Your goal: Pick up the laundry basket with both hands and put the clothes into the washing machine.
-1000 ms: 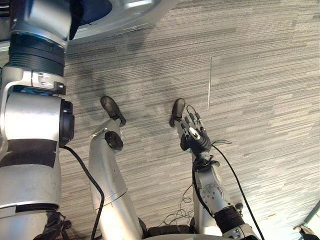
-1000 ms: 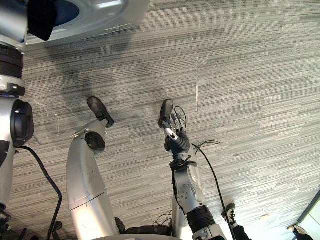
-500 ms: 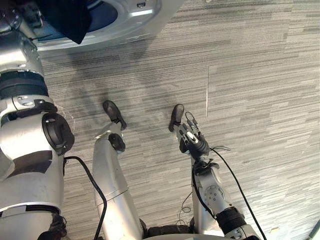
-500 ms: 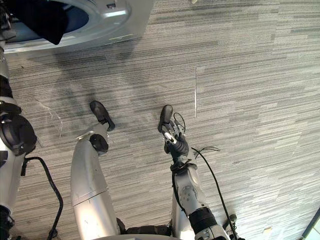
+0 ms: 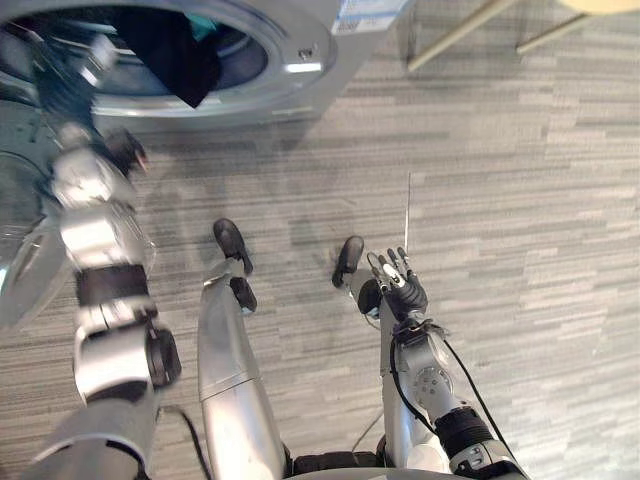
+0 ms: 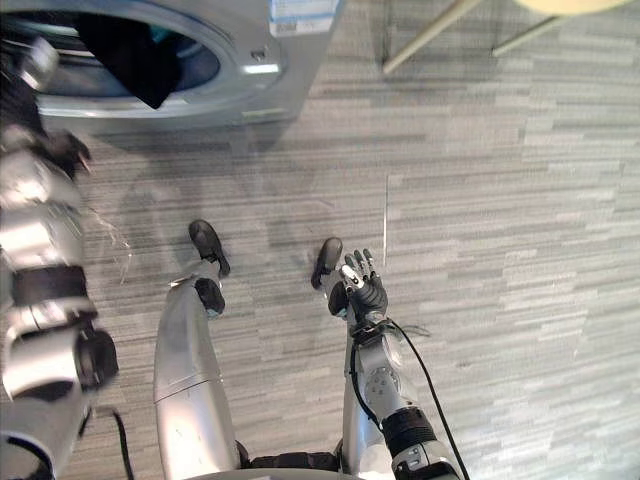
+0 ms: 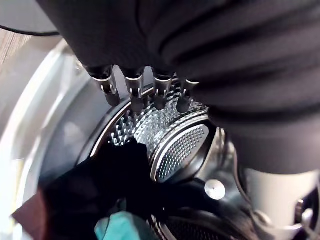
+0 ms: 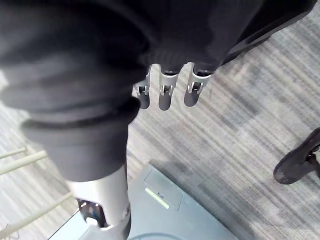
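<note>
The grey striped floor (image 5: 520,220) spreads out below the washing machine (image 5: 330,55), which stands ahead on the robot's left with its round mouth open. A dark garment (image 5: 170,50) hangs over the lip of the drum, and a teal cloth (image 7: 117,227) is bunched just beside it inside. The left hand (image 7: 132,90) reaches at the drum mouth with fingers straight and apart, holding nothing, while the right hand (image 5: 400,290) hangs low over the floor, fingers loosely spread and empty.
</note>
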Controlling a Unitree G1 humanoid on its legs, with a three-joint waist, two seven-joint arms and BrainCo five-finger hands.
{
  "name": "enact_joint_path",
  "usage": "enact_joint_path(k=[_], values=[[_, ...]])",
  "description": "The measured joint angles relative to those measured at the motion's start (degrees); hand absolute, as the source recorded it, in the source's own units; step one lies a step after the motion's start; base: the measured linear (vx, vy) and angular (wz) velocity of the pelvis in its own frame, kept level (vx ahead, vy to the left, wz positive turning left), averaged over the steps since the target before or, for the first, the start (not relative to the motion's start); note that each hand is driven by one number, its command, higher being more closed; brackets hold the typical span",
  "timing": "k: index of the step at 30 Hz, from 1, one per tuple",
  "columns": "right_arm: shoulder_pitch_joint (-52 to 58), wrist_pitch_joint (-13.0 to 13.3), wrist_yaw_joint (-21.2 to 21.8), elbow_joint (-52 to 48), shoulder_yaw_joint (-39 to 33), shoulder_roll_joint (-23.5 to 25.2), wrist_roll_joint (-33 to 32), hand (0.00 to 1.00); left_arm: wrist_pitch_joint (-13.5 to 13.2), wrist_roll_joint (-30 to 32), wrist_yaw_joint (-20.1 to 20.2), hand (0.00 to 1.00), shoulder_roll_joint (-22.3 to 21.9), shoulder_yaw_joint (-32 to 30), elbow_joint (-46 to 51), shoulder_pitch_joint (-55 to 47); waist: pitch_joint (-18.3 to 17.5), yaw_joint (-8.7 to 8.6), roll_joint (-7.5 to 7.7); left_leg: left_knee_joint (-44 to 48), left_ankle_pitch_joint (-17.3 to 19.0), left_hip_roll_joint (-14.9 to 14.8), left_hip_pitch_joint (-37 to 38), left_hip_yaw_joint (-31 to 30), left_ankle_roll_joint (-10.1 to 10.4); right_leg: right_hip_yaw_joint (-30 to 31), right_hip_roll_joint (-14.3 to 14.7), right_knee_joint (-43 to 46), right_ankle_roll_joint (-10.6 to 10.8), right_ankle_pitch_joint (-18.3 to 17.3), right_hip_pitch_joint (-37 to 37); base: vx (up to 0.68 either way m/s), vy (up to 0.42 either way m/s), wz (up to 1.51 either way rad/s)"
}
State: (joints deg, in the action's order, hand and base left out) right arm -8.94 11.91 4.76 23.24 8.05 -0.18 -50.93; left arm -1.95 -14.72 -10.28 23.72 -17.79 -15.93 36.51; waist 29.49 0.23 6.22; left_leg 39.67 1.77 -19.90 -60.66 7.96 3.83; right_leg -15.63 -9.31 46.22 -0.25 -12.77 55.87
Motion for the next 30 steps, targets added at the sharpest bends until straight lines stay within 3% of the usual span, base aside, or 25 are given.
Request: enact_joint_path(k=[2, 3, 6, 9, 11, 13, 14, 15, 17, 19, 20, 22, 23, 24, 27, 30], values=[[0.67, -0.15, 0.02, 0.25, -1.29, -0.4, 2.18, 0.0, -1.75, -1.21, 0.39, 0.0, -4.3, 3.91, 3.4, -7.68, -0.14, 1.19, -0.28, -0.07, 0.52, 0.1, 2.86, 0.03, 0.28, 0.0, -0.18, 0.33, 0.01, -0.8, -2.76, 0.01, -0.058, 0.19], [1.15, -0.91, 0.02, 0.66, -2.51, -0.56, 4.56, 0.0, -2.57, -2.63, 1.7, 0.0, -8.48, 7.23, 4.27, -14.79, -0.13, 2.08, -0.3, -0.64, 1.21, 0.79, 6.63, 0.2, 0.78, 0.08, -0.81, 0.91, 0.19, -1.97, -6.15, 0.0, -0.078, 0.21], [3.11, -1.25, 0.13, 1.73, -2.83, -0.92, 8.95, 0.0, -2.59, -2.77, 4.47, 0.0, -14.22, 12.87, 3.83, -26.41, -0.26, 2.67, -0.4, -1.17, 2.39, 1.37, 14.42, 0.32, 1.48, 0.15, -1.03, 0.83, 0.98, -3.75, -14.06, 0.0, -0.056, 0.18], [6.19, -1.58, -0.03, 6.47, -3.44, -1.86, 12.91, 0.0, -2.81, -2.73, 6.93, 0.0, -20.03, 17.4, -2.89, -33.26, -3.48, 3.84, -2.19, -3.93, 2.9, 3.43, 22.5, 0.65, 1.63, -0.24, -2.6, 0.02, 1.91, -5.18, -21.78, 0.04, -0.029, 0.29], [7.65, -2.23, -1.08, 10.04, -3.57, -2.09, 15.74, 0.0, -2.96, -2.82, 7.48, 0.0, -22.94, 17.36, -5.92, -36.76, -5.33, 3.76, -3.34, -8.82, 1.44, 5.77, 28.27, 0.32, 2.07, -1.97, -3.96, -2.26, 2.25, -5.47, -27.63, 0.07, -0.052, 0.59], [11.1, -2.41, -2.52, 13.51, -3.66, -2.29, 17.83, 0.0, -3.06, -3.14, 7.51, 0.0, -24.59, 17.13, -7.69, -40.77, -10.42, 3.78, -4.18, -20.1, -3.43, 9.17, 34.17, -0.56, 2.34, -5.49, -6.01, -6.73, 2.5, -5.19, -32.5, 0.1, -0.081, 0.85], [11.84, -2.42, -2.87, 14.29, -3.6, -2.39, 17.93, 0.0, -3.29, -3.19, 7.38, 0.0, -24.74, 17.0, -7.7, -41.77, -11.7, 3.8, -4.4, -23.0, -4.04, 9.82, 35.34, -0.98, 3.13, -6.62, -6.26, -7.88, 2.35, -5.06, -33.46, 0.12, -0.093, 0.89], [12.72, -2.48, -3.49, 16.55, -3.69, -2.47, 18.55, 0.0, -3.6, -3.39, 7.3, 0.0, -24.6, 16.81, -7.72, -43.11, -14.16, 3.83, -4.62, -28.96, -3.74, 10.14, 37.54, -1.44, 3.88, -9.38, -6.75, -11.44, 1.57, -3.36, -35.53, 0.12, -0.065, 0.8], [12.91, -2.93, -3.5, 19.0, -4.13, -2.58, 20.48, 0.0, -3.98, -3.8, 7.16, 0.0, -24.77, 15.12, -7.66, -44.2, -15.53, 4.02, -4.4, -23.83, -4.02, 9.68, 38.82, -1.3, 3.57, -11.9, -7.03, -16.59, 0.72, -0.65, -39.11, 0.1, -0.056, 0.62], [13.47, -3.41, -3.44, 20.11, -5.54, -2.86, 22.4, 0.0, -4.07, -3.78, 6.57, 0.0, -25.27, 12.98, -7.61, -45.52, -16.63, 3.64, -4.96, -17.14, -3.16, 7.25, 42.49, -0.88, 3.05, -13.56, -7.46, -19.35, 1.25, 0.75, -42.73, 0.06, 0.027, 0.31], [14.49, -3.44, -3.47, 21.29, -7.82, -3.06, 22.84, 0.0, -4.14, -3.76, 6.38, 0.0, -25.81, 11.64, -7.57, -46.81, -19.34, 3.61, -5.51, -15.44, -0.73, 3.94, 46.61, -0.8, 3.09, -13.94, -7.96, -20.63, 2.5, 1.61, -44.24, 0.05, 0.119, 0.14], [14.71, -3.45, -3.5, 22.67, -9.85, -3.16, 23.99, 0.0, -4.14, -3.7, 6.39, 0.0, -25.88, 10.83, -7.04, -47.38, -20.82, 3.56, -5.46, -15.95, -0.37, 2.75, 49.06, -1.95, 3.46, -14.04, -8.51, -21.48, 3.81, 2.47, -44.77, 0.04, 0.187, 0.1], [14.69, -3.59, -3.49, 24.77, -11.94, -3.25, 24.56, 0.0, -4.16, -3.68, 6.34, 0.0, -25.86, 10.05, -6.58, -47.79, -23.18, 3.62, -6.75, -18.75, 0.86, 3.61, 50.59, -3.9, 5.11, -13.91, -8.89, -22.99, 4.94, 4.15, -44.84, 0.02, 0.316, 0.11], [14.53, -3.9, -3.48, 27.13, -14.09, -3.38, 24.67, 0.0, -4.28, -3.63, 6.3, 0.0, -25.6, 8.38, -6.2, -48.0, -24.42, 3.22, -6.76, -21.48, 2.09, 4.94, 51.84, -4.04, 5.35, -14.06, -8.59, -26.15, 6.75, 6.35, -46.16, 0.02, 0.37, 0.2], [14.44, -5.71, -3.37, 30.98, -15.31, -3.01, 26.89, 0.0, -4.73, -3.44, 5.66, 0.0, -24.26, 6.32, -6.01, -48.19, -25.47, 2.0, -6.36, -25.68, 4.64, 7.35, 53.69, -4.4, 6.42, -14.41, -9.43, -32.31, 7.68, 11.5, -48.43, -0.03, 0.344, 0.16], [14.89, -6.81, -3.47, 31.53, -16.66, -2.08, 29.06, 0.0, -4.42, -2.48, 4.84, 0.0, -22.85, 5.84, -3.38, -49.04, -25.56, 2.05, -5.88, -24.59, 7.4, 10.65, 53.81, -2.79, 4.58, -12.82, -12.0, -34.47, 7.82, 15.89, -48.52, -0.1, 0.324, -0.12]])
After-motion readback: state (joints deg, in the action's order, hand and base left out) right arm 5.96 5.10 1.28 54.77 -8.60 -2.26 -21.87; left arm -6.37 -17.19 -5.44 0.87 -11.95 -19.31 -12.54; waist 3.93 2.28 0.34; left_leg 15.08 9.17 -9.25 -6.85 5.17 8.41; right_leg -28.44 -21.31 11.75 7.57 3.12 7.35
